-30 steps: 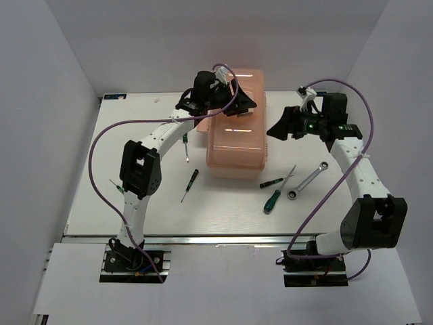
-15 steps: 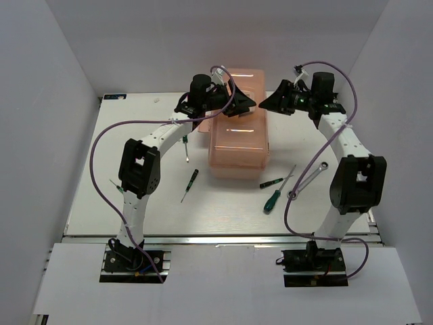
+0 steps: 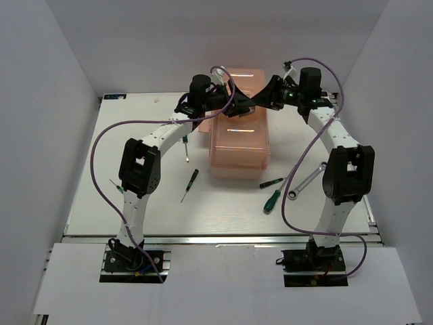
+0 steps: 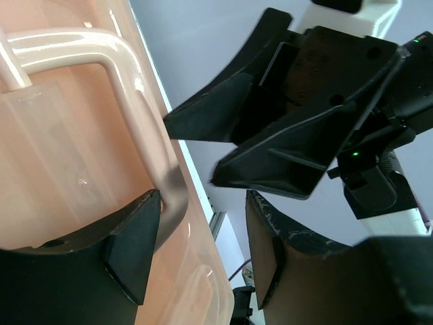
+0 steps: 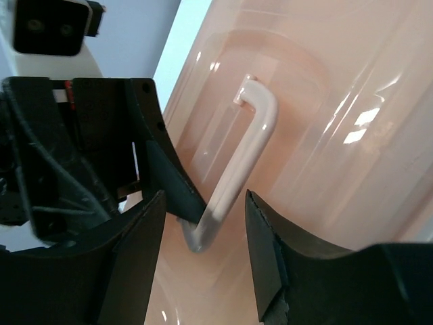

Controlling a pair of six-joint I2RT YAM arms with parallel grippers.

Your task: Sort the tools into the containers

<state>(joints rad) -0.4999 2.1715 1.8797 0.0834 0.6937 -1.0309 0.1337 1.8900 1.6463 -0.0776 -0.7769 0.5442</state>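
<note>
The salmon-pink toolbox [image 3: 237,139] stands shut at mid-table, its pale handle [image 4: 128,101] on top. My left gripper [image 3: 245,105] is open over the lid, one finger [image 4: 132,250] right beside the handle's end. My right gripper [image 3: 262,101] is open just above the same handle [image 5: 250,142], facing the left gripper; its midpoint shows in its wrist view [image 5: 203,261]. On the table lie screwdrivers [image 3: 192,180] [image 3: 185,145] left of the box, two more [image 3: 270,182] [image 3: 271,200] at its front right, and the silver wrench [image 3: 308,181].
A thin green-tipped tool [image 3: 115,185] lies by the left arm's elbow. Both purple cables loop over the table. White walls close the table at the back and sides.
My right arm has swung from right of the toolbox to over its lid, ending nose to nose with the left gripper. The left arm and the tools have not moved.
</note>
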